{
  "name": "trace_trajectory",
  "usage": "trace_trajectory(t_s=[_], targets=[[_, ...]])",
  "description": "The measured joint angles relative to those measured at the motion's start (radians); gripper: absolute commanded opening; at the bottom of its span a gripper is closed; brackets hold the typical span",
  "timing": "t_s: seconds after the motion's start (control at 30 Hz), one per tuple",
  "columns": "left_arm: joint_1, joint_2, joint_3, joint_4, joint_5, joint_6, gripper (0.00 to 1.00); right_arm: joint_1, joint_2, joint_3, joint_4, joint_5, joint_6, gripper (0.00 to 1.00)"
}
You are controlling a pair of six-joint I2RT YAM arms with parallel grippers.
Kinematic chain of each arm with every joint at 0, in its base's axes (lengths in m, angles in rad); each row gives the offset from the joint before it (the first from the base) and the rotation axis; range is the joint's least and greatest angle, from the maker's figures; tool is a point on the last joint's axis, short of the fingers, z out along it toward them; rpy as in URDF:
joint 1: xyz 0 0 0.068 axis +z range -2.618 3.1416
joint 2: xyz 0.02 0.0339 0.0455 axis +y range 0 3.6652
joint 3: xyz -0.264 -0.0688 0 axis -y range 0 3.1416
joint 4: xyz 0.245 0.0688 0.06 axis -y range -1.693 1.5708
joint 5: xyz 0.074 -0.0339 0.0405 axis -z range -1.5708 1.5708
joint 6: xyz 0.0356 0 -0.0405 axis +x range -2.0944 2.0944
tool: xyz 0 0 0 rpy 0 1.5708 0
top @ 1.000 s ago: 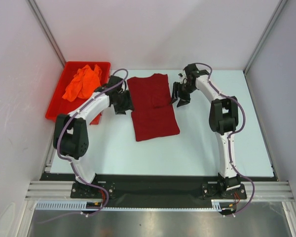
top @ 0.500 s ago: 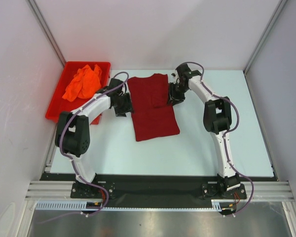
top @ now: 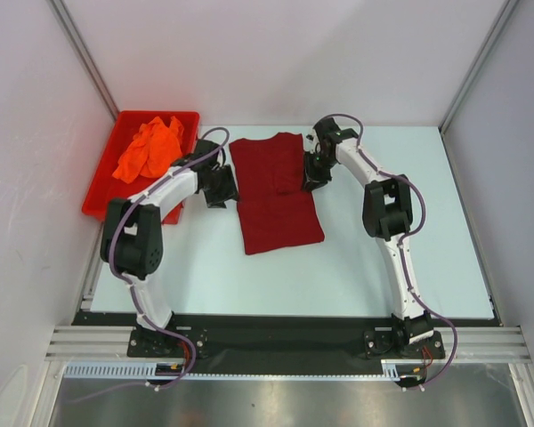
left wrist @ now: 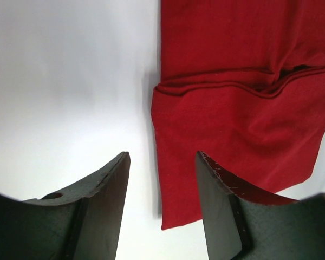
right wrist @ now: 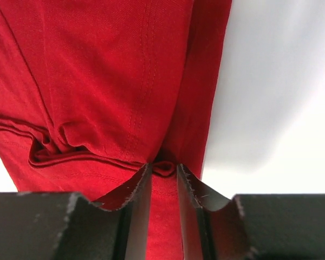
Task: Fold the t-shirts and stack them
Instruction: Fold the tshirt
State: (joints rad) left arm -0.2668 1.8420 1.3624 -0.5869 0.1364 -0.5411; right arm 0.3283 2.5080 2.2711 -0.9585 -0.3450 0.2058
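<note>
Shirt edge [right wrist: 163, 167] between right fingers [right wrist: 131, 205]

The maroon t-shirt [right wrist: 97, 81] is soft, matt knit cloth with stitched hems. The orange t-shirt [top: 149, 147] is crumpled cloth, lying in a smooth red plastic bin [top: 102, 191]. The table [top: 365, 267] is smooth, pale, matt.

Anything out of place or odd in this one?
Nothing damaged. The orange t-shirt lies crumpled in the red bin, unfolded. The maroon t-shirt lies partly folded on the table, its right edge bunched where the right gripper pinches it; the left gripper is open.
</note>
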Motion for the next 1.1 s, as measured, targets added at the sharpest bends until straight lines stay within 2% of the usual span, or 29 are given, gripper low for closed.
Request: trace_trajectory(t_s=[0.43,0.57,0.67,0.87,0.93,1.1], targets=[[0.016,0.165,0.111,0.001,0.015,-0.008,0.46,0.010,0.004,0.002,0.003,-0.003,0.004,0.21],[0.016,0.196,0.125,0.003,0.032,-0.012,0.38,0.010,0.004,0.002,0.003,-0.003,0.004,0.19],[0.016,0.218,0.135,0.010,0.048,-0.018,0.34,0.010,0.004,0.002,0.003,-0.003,0.007,0.12],[0.016,0.233,0.140,0.028,0.066,-0.019,0.27,0.010,0.004,0.002,0.003,-0.003,0.011,0.11],[0.016,0.239,0.146,0.035,0.073,-0.019,0.21,0.010,0.004,0.002,0.003,-0.003,0.011,0.11],[0.016,0.241,0.147,0.047,0.079,-0.027,0.09,0.010,0.004,0.002,0.003,-0.004,0.018,0.00]])
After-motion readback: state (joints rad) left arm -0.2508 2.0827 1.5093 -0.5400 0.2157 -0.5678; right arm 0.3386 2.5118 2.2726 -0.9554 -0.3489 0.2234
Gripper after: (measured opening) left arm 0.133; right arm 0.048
